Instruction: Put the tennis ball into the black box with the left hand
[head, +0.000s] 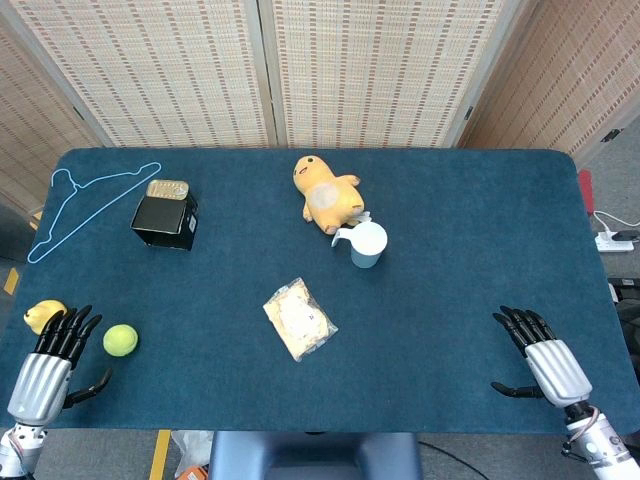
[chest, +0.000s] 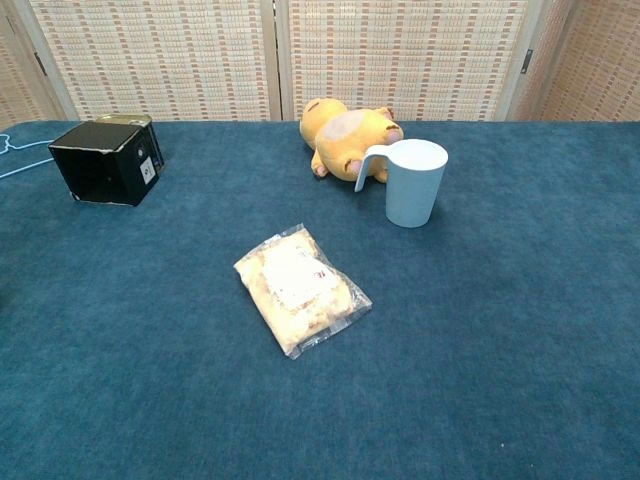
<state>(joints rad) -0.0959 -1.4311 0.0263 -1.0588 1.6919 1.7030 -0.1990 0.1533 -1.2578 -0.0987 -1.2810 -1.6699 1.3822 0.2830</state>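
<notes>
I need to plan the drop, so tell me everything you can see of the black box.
The black box is a small cube-like container that looks like matte card or plastic, with a small white label on one side. In the chest view it seems to lie on its side, its dark opening facing the robot. It sits on the blue table at far left, near the blue hanger. A gold tin sits right behind it, seemingly touching.

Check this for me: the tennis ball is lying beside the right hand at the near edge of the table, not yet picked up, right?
Not quite. In the head view the tennis ball lies beside the left hand, not the right hand. It is at the near edge, not yet picked up.
</notes>
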